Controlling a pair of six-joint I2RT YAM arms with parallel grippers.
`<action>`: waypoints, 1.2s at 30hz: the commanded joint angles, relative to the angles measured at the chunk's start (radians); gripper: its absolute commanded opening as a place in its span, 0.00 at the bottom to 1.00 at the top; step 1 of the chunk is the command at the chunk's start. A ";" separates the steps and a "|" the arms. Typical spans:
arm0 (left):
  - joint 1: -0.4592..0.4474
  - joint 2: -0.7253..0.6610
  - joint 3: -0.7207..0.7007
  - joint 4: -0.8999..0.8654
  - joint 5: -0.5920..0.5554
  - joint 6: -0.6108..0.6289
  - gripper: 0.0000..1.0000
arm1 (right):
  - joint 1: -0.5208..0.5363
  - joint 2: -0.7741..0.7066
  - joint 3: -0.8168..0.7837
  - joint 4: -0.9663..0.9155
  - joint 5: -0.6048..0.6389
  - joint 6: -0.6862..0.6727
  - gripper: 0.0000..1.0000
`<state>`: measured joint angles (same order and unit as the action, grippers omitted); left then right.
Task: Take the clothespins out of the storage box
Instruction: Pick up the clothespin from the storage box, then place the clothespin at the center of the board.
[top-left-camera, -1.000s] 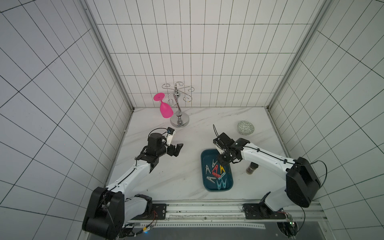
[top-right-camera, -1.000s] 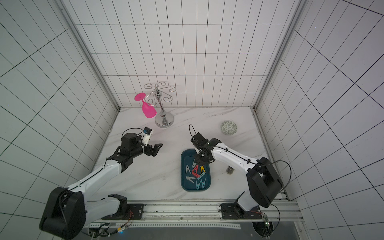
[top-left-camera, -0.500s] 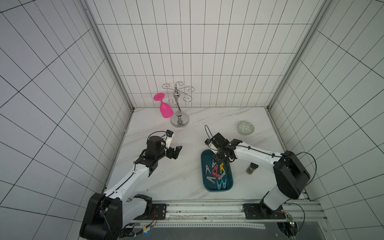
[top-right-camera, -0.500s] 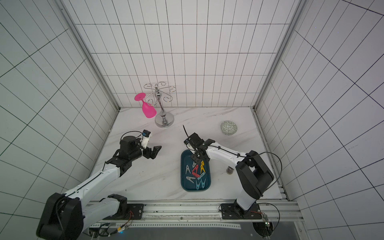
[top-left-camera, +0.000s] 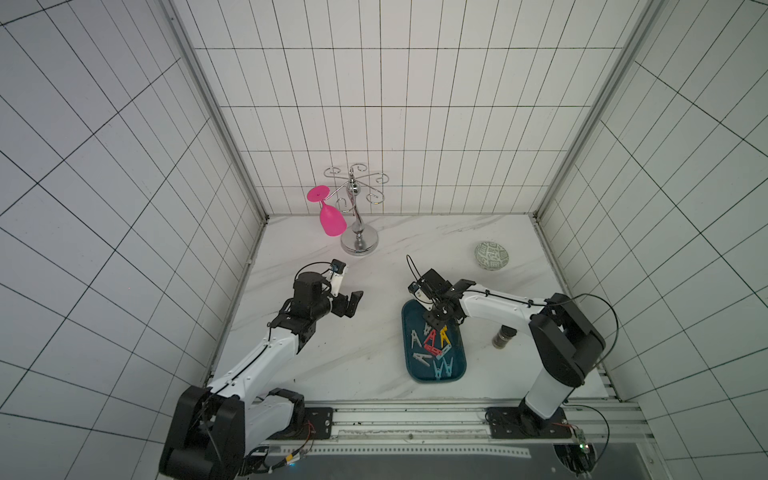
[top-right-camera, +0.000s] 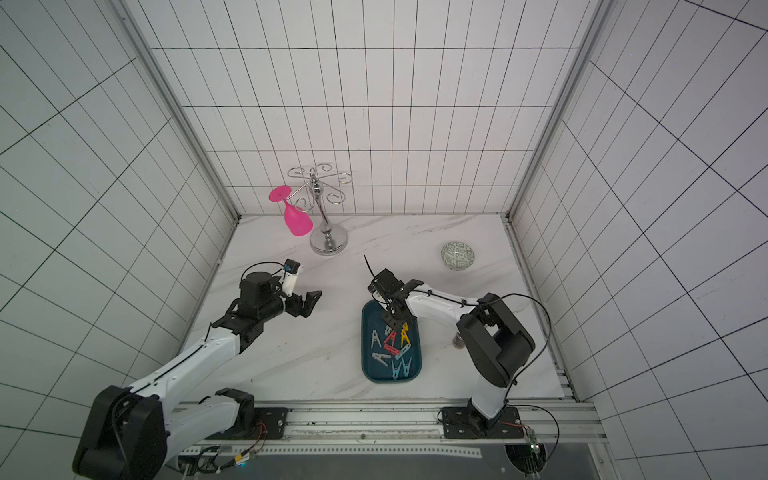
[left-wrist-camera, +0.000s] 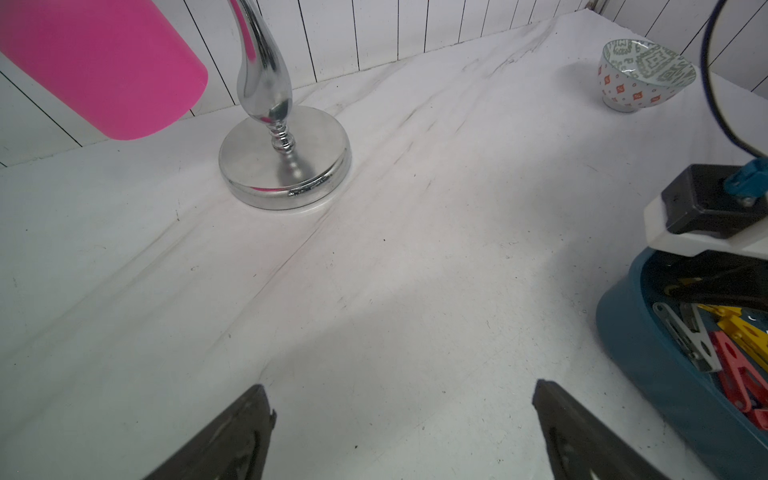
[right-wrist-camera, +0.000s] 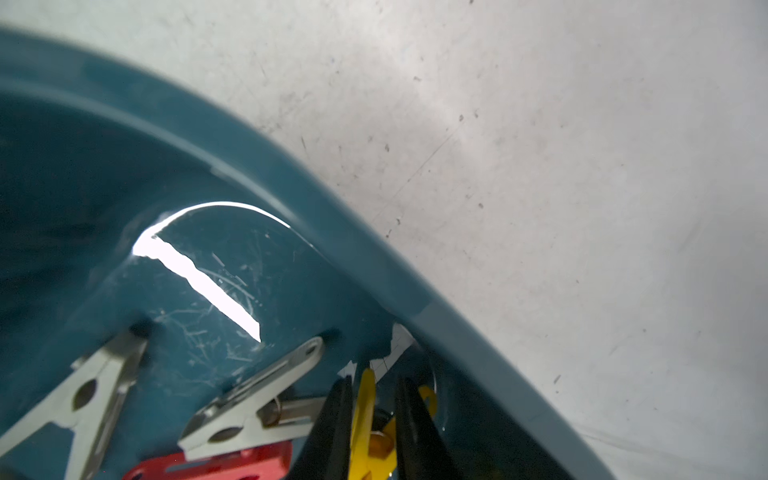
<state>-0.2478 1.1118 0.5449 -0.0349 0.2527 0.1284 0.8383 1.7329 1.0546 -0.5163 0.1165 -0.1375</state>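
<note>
Our right claw (right-wrist-camera: 372, 380) is narrow around a yellow clothespin (right-wrist-camera: 361, 424) in the storage box (right-wrist-camera: 291, 174). It looks light, hard and slippery, so we pinch its flat sides.

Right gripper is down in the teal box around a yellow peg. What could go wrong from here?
1. The right gripper straddles seemingly one leg of the yellow clothespin; it may twist or slip on lifting.
2. A grey clothespin and a red clothespin lie close beside it and might be dragged along.
3. The grasp is near the storage box wall and the open left gripper is not steadying it; the box may shift.
</note>
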 joint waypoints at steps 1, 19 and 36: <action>-0.001 -0.001 -0.003 0.003 -0.016 -0.006 0.99 | 0.008 0.024 -0.021 -0.003 0.016 0.027 0.22; 0.000 0.011 0.003 0.004 -0.027 -0.005 0.99 | 0.005 -0.035 0.015 -0.043 -0.046 0.032 0.05; 0.000 0.013 0.009 0.007 -0.007 -0.002 0.99 | -0.330 -0.291 0.059 -0.094 -0.215 0.274 0.05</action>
<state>-0.2478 1.1179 0.5449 -0.0349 0.2337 0.1272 0.5850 1.4513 1.0920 -0.5812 -0.0593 0.0357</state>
